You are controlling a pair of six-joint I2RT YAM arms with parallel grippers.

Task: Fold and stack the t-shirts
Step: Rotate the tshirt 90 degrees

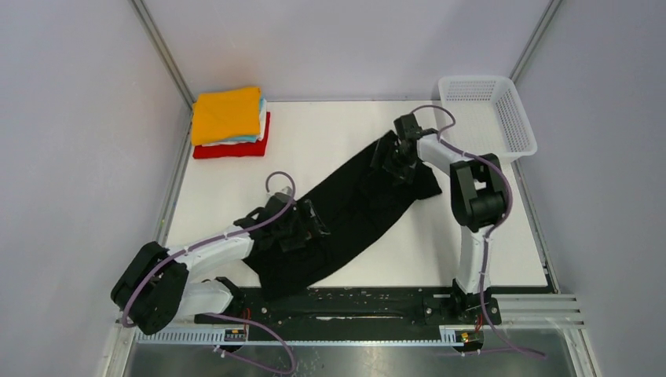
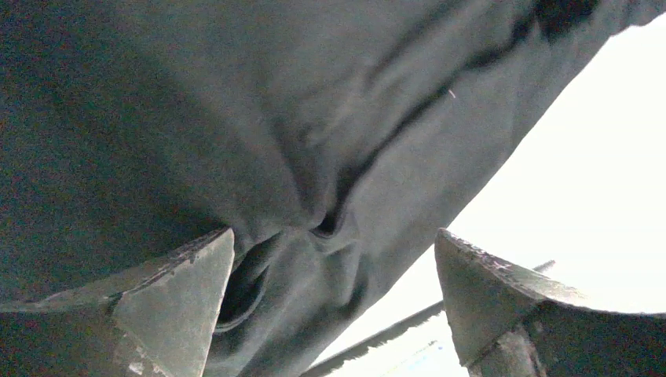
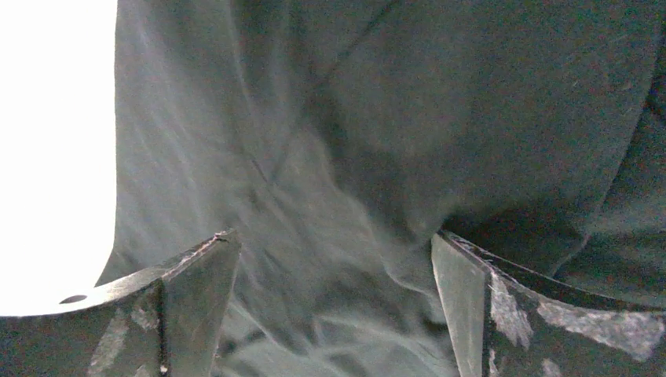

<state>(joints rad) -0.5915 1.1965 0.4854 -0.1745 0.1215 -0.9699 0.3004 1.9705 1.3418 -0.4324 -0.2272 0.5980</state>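
Note:
A large black t-shirt (image 1: 353,212) lies stretched diagonally across the white table (image 1: 314,133), from near left to far right. My left gripper (image 1: 302,228) sits over its near-left part, jaws open, with bunched black cloth (image 2: 314,196) between the fingertips (image 2: 196,267). My right gripper (image 1: 397,157) is over the far-right end, jaws open, with black cloth (image 3: 338,157) filling the gap between them. A stack of folded t-shirts stands at the far left: orange (image 1: 226,112) on top, white and light blue edges (image 1: 255,138), red (image 1: 236,149) at the bottom.
A white plastic mesh basket (image 1: 487,114) stands at the far right corner, close to the right arm. Grey walls enclose the table on both sides and at the back. A black rail (image 1: 353,302) runs along the near edge.

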